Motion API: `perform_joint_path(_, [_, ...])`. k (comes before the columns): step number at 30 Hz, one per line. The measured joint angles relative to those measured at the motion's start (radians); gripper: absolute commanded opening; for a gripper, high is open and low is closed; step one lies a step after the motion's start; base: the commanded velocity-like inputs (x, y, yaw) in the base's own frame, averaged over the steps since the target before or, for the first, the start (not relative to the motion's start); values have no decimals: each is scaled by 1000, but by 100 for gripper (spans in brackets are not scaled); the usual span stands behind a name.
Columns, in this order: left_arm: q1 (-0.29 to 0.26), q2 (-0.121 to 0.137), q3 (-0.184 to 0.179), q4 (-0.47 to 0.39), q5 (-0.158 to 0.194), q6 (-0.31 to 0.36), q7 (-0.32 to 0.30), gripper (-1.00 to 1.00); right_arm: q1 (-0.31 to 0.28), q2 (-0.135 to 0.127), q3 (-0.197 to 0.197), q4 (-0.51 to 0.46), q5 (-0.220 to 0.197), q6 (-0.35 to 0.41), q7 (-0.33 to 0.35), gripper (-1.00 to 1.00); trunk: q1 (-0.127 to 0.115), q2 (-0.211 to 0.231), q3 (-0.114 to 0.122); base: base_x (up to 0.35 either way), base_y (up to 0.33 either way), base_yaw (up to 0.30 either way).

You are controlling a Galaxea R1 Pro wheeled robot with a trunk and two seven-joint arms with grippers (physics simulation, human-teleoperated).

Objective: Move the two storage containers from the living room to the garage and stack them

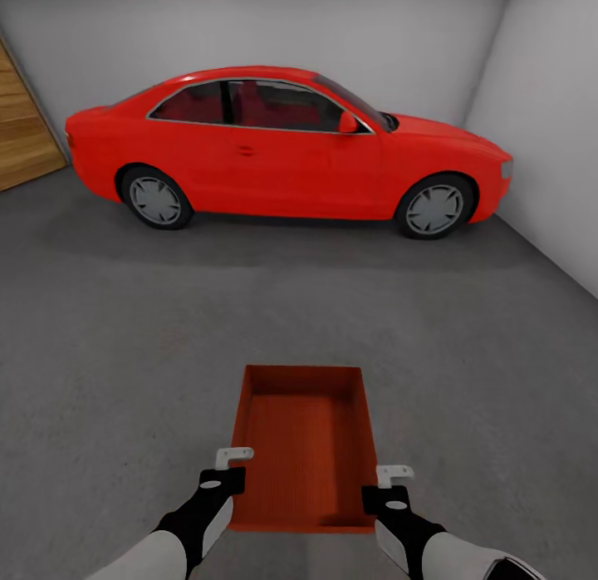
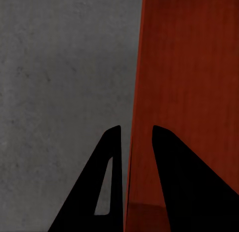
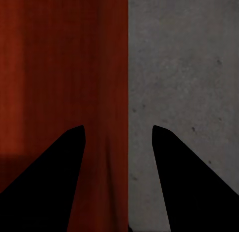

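Note:
One orange-red storage container [image 1: 303, 447] sits low over the dark grey garage floor [image 1: 124, 356], open side up, straight ahead of me. My left gripper [image 1: 235, 457] straddles its left wall [image 2: 164, 82]. One finger [image 2: 112, 157] is outside and one is inside, with a strip of floor showing between the outer finger and the wall. My right gripper [image 1: 394, 474] straddles the right wall [image 3: 107, 82] with its jaws spread wider, touching nothing. I cannot tell whether the bin rests on the floor or hangs just above it.
A red car [image 1: 282, 144] is parked across the back of the garage in front of the white wall [image 1: 249, 31]. An orange wooden door [image 1: 21, 123] shows at the far left. A white side wall [image 1: 556, 148] runs along the right.

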Motion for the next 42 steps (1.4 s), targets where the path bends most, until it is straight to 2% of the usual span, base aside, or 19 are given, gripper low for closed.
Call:
perform_joint_path(14, [0,0,0,0,0,-1,0,-100,0,0,0,-1,1,0,0,-100,0,0,0,305,0,0])
perform_joint_path(33, [0,0,0,1,0,-1,0,-100,0,0,1,0,0,0,0,-100,1,0,0,14,0,-1])
perform_joint_path(42, [0,0,1,2,0,-2,0,-100,0,0,0,0,0,0,0,-100,1,0,0,0,0,-221])
